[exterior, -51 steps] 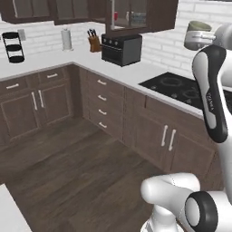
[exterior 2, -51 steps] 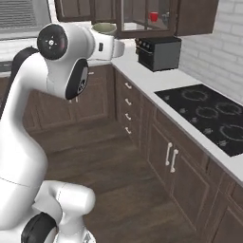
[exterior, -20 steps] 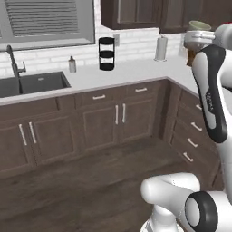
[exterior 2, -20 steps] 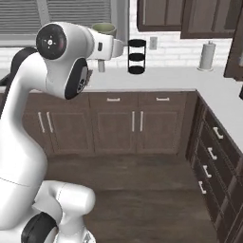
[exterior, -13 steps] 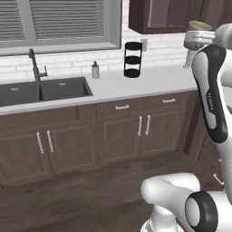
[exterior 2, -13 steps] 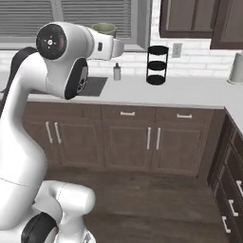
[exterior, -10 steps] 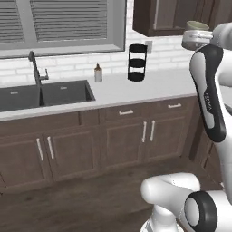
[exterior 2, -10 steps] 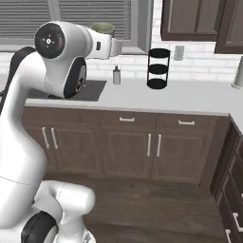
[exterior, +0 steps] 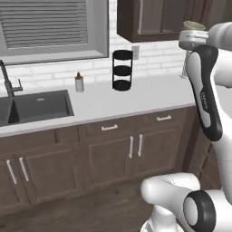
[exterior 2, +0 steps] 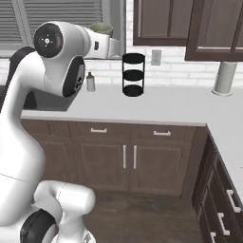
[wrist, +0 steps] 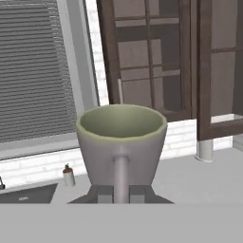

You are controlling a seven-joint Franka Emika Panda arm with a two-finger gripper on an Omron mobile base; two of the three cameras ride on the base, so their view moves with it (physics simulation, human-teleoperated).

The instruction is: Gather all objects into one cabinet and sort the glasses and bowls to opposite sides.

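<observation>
Views swung past sink, grey-green mug (wrist: 121,142) upright, handle pinched by fingers (wrist: 105,193)

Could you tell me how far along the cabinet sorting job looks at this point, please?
Done: nothing visibly placed yet. In hand: the gripper is shut on the grey-green mug, held upright, facing the wall cabinet. Left: putting it inside, gathering the other pieces, then sorting.

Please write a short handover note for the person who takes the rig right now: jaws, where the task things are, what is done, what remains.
Gripper: jaws shut on the grey-green mug, gripping its handle; mug upright, carried high.
Cabinet: dark wall cabinet ahead, beside the window, above the counter.
Done: mug picked up.
Left: set this mug inside the cabinet on the glasses' side. The other cups and the bowl I cannot place from here.
</observation>
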